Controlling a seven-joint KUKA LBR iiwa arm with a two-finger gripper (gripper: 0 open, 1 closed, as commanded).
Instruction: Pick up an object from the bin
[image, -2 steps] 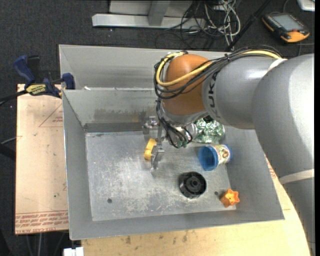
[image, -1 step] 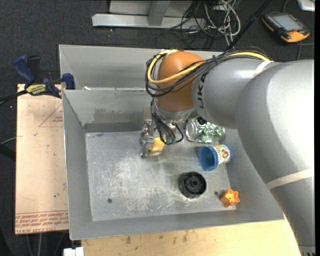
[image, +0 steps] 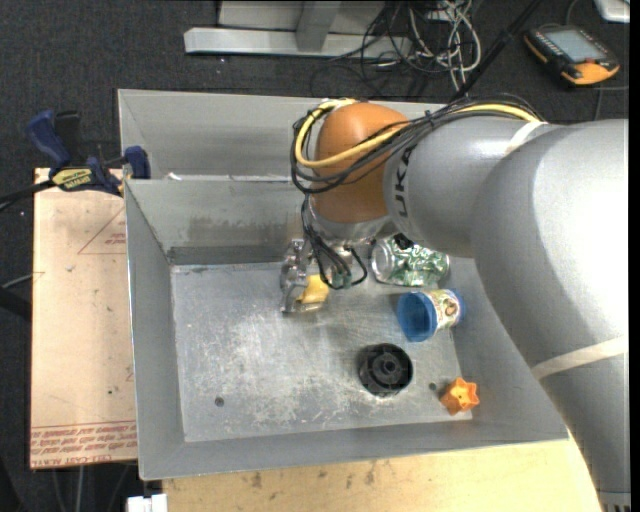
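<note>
In the camera view we see the gripper (image: 298, 285) low by the bin's (image: 150, 300) back wall, a yellow piece (image: 316, 291) touching it. Whether it is spread or pinching, we cannot tell. Bare floor lies to its view-left and a blue cup (image: 425, 313) to its view-right.

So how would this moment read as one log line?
tool: down mid grey metal bin | beside it: small yellow lump | grip: unclear | nearby: crumpled green-white can, blue plastic cup
</note>
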